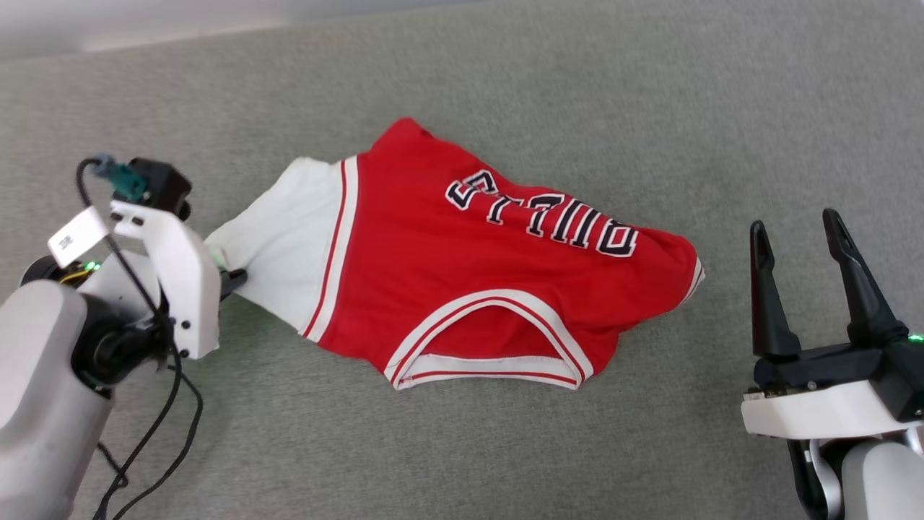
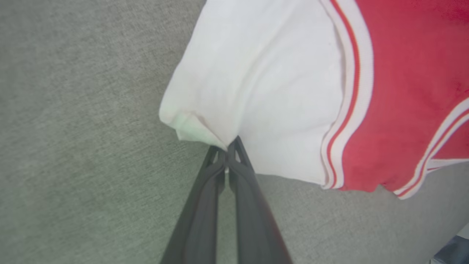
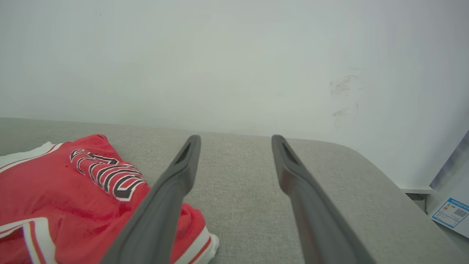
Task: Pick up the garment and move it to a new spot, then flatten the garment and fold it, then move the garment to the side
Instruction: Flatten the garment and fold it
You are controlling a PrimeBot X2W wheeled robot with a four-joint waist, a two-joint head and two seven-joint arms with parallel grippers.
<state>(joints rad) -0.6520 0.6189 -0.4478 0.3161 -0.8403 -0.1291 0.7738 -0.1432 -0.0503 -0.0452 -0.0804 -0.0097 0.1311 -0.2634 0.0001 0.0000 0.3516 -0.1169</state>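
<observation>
The garment (image 1: 462,267) lies crumpled, chest letters up, on the grey surface: a red jersey T-shirt with white sleeves and striped trim. Its white sleeve (image 2: 256,91) points toward my left arm. My left gripper (image 2: 228,148) is shut on the sleeve's edge, the dark fingertips pinching the cloth; in the head view the same gripper (image 1: 234,278) shows just past the white wrist housing. My right gripper (image 1: 794,238) stands open to the right of the garment (image 3: 73,194), apart from it, with nothing between its fingers (image 3: 183,165).
Grey fabric surface (image 1: 650,108) spreads all around the garment, with a pale wall (image 3: 234,55) behind its far edge. A black cable (image 1: 155,426) hangs from my left arm. A blue-labelled box (image 3: 452,212) sits beyond the surface's right edge.
</observation>
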